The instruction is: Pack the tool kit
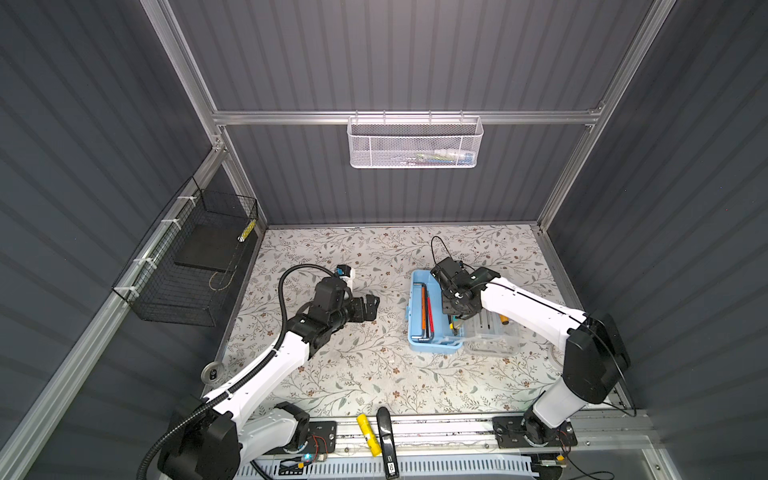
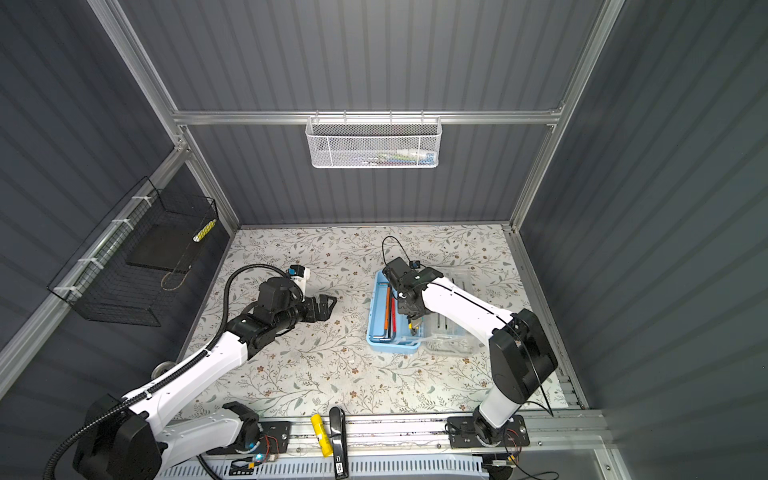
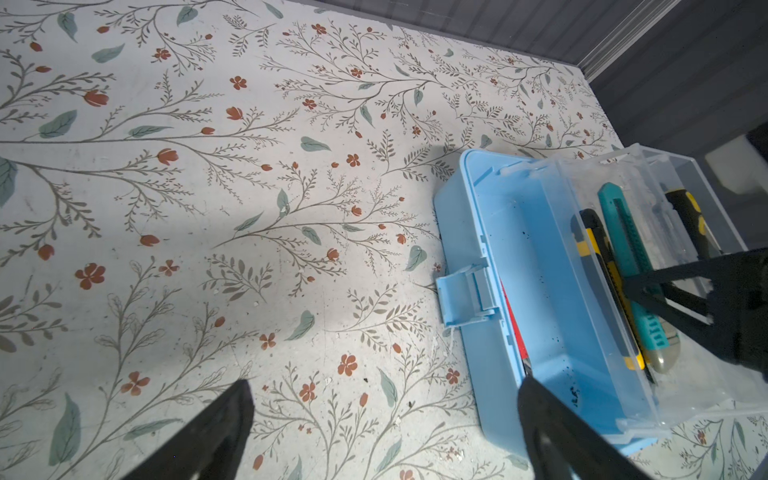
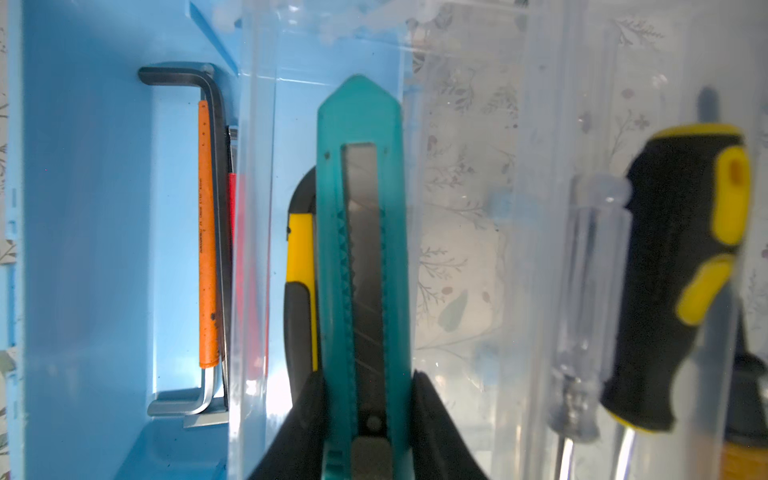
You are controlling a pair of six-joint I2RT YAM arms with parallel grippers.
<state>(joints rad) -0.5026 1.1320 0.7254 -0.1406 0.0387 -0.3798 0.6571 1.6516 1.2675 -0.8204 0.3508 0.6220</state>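
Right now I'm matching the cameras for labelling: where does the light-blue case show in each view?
Both top views: the light-blue case sits right of centre, open.
Left wrist: the case is at the picture's right side, latch facing the camera.
Right wrist: the case fills the picture's left part.
Shared landmark: the clear lid, open beside it.

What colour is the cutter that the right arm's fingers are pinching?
The cutter is teal, with a grey blade; the right wrist view shows it best.
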